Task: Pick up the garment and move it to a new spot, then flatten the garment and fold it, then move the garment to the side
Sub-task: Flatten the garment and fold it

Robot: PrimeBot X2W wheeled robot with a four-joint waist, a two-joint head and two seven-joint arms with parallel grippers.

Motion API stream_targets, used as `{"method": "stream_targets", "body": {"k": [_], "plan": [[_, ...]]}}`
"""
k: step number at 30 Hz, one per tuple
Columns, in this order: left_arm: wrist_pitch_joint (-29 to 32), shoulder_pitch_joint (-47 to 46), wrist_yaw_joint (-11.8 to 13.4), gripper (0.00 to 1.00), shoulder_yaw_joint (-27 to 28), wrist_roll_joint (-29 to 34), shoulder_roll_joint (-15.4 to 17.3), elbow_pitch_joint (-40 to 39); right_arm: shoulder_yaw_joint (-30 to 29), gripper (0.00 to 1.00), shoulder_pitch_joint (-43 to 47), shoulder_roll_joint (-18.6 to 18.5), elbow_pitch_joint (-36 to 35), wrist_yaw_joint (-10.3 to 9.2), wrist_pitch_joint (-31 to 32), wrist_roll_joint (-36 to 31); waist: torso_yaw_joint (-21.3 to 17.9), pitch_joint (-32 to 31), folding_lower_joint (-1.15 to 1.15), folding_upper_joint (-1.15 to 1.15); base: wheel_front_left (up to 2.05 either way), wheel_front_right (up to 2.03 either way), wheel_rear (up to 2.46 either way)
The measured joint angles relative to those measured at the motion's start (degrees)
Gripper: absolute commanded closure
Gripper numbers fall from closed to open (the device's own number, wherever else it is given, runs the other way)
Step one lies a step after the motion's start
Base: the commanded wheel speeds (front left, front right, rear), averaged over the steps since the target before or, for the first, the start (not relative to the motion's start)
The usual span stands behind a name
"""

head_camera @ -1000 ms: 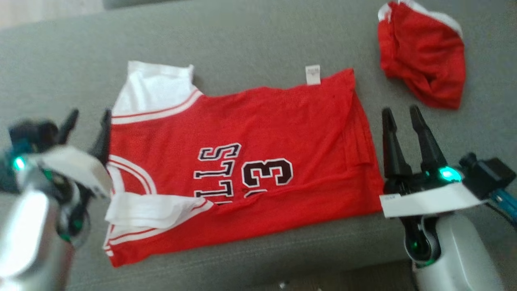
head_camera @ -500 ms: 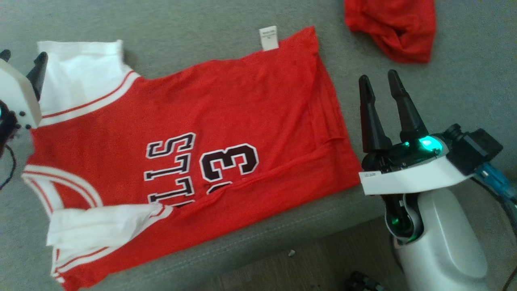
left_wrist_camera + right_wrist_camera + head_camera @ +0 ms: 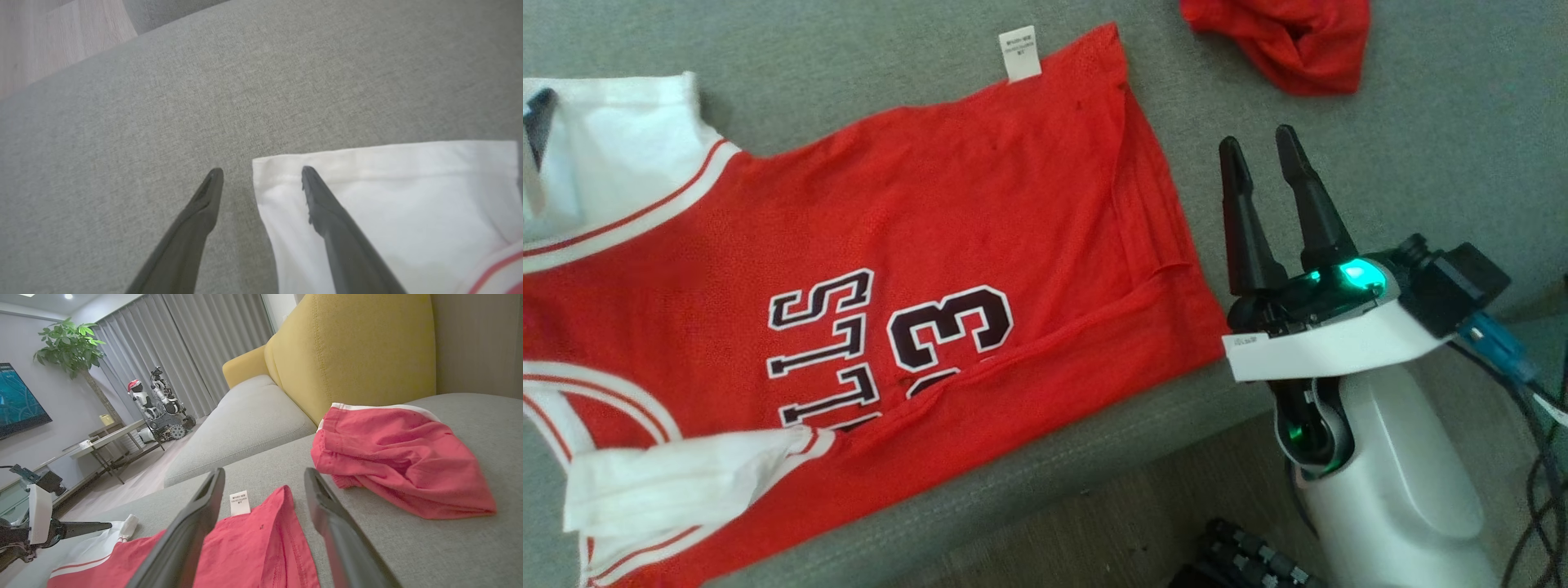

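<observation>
Beside the right hand (image 3: 1258, 137), on its left, lies the jersey (image 3: 980, 204).

Red jersey (image 3: 980, 212), white trim, black lettering; grey cushion (image 3: 1445, 122).

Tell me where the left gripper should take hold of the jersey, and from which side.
Probably the white sleeve at its hemmed corner, coming in from the bare couch side. The jersey lies flat, and that corner is a free edge. The open left gripper has one finger over the couch and one over the sleeve.
</observation>
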Motion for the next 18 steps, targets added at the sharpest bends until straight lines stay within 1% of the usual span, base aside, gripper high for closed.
{"method": "stream_targets", "body": {"k": [8, 12, 13, 14, 15, 18], "plan": [[4.8, -4.0, 0.3, 0.0, -0.6, -0.2, 0.0, 4.2, 0.2, 0.0, -0.5, 0.1, 0.8, 0.0, -0.4, 0.2, -1.2, 1.3, -0.01, 0.0, 0.0, 0.0, 0.0], [5.9, -5.0, 0.3, 0.0, -0.9, -0.6, 0.0, 4.9, 0.2, 0.0, -0.5, 0.1, 1.2, 0.0, -0.4, 0.4, -1.3, 1.4, -0.01, 0.0, 0.0, 0.0, 0.0], [6.2, -5.0, 0.3, 0.03, -1.0, -1.0, 0.0, 4.9, 0.2, 0.0, -0.5, 0.1, 1.2, 0.0, -0.4, 0.4, -1.3, 1.3, -0.01, 0.0, 0.0, 0.0, 0.0], [6.5, -5.0, 0.2, 0.58, -1.2, -1.5, 0.0, 4.9, 0.0, 0.0, -0.5, 0.1, 1.4, 0.0, -0.4, 0.5, -1.2, 1.2, 0.0, 0.0, 0.0, 0.0, 0.0], [6.8, -5.0, 0.2, 1.0, -1.3, -1.7, 0.0, 5.0, -0.1, 0.0, -0.5, 0.1, 1.5, 0.0, -0.4, 0.6, -1.1, 1.1, -0.01, 0.0, 0.0, 0.0, 0.0], [7.2, -5.0, 0.0, 1.0, -2.4, -2.8, -0.6, 4.9, -0.9, 0.0, -0.5, 0.2, 2.1, 0.0, -0.4, 0.6, -0.5, 0.8, -0.01, 0.0, 0.0, 0.0, 0.0]]}}
